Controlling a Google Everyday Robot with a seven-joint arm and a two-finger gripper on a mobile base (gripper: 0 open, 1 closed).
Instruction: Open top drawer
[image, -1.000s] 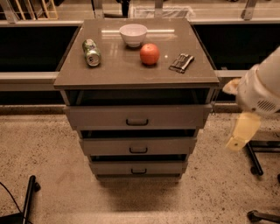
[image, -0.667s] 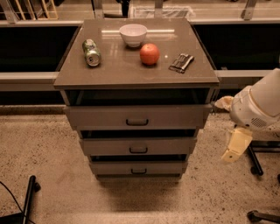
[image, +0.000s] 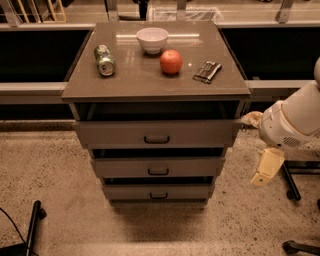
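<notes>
The wide grey-brown top drawer (image: 157, 134) with a dark loop handle sits slightly pulled out, the cream-and-white gripper (image: 264, 165) hanging beside its right end, wide open.

One camera looks down from the front, fairly near, at the top drawer (image: 200, 134), with the gripper (image: 266, 167) at right.

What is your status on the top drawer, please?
Gripper low, right of the cabinet, off the handle. Top drawer slightly out, dark gap above its front. Handle unblocked.
</notes>
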